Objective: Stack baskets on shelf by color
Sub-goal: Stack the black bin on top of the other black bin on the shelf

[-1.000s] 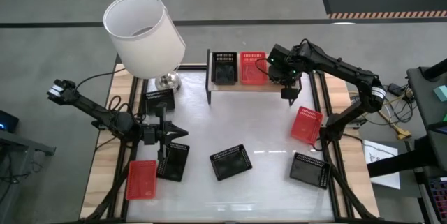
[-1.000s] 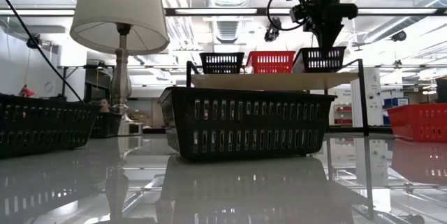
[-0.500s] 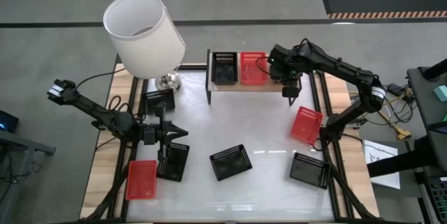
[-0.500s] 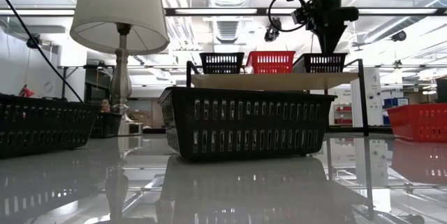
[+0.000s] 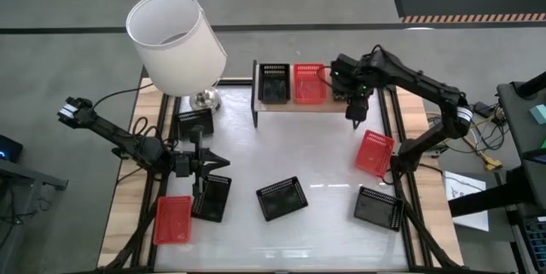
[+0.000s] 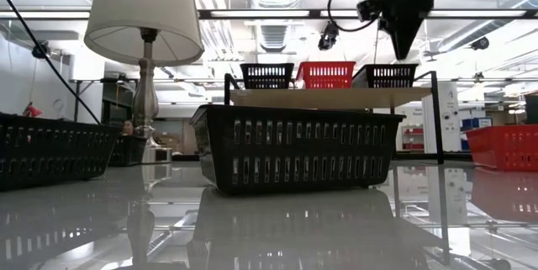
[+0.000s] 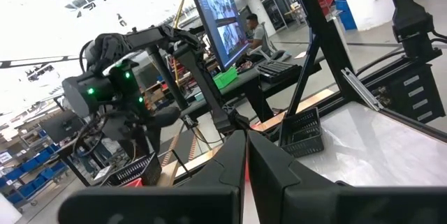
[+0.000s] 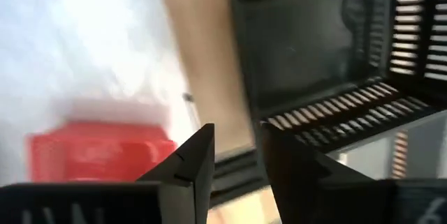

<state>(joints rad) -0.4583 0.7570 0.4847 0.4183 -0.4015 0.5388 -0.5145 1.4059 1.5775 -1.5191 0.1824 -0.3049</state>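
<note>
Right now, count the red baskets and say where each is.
3. The shelf red basket sits on the shelf; the right red basket lies at the table's right side; the left red basket lies at its near-left corner. Nested ones could hide.

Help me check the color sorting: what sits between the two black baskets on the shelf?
A red basket stands between the left black basket and the right black basket on the shelf, as the low view shows.
</note>
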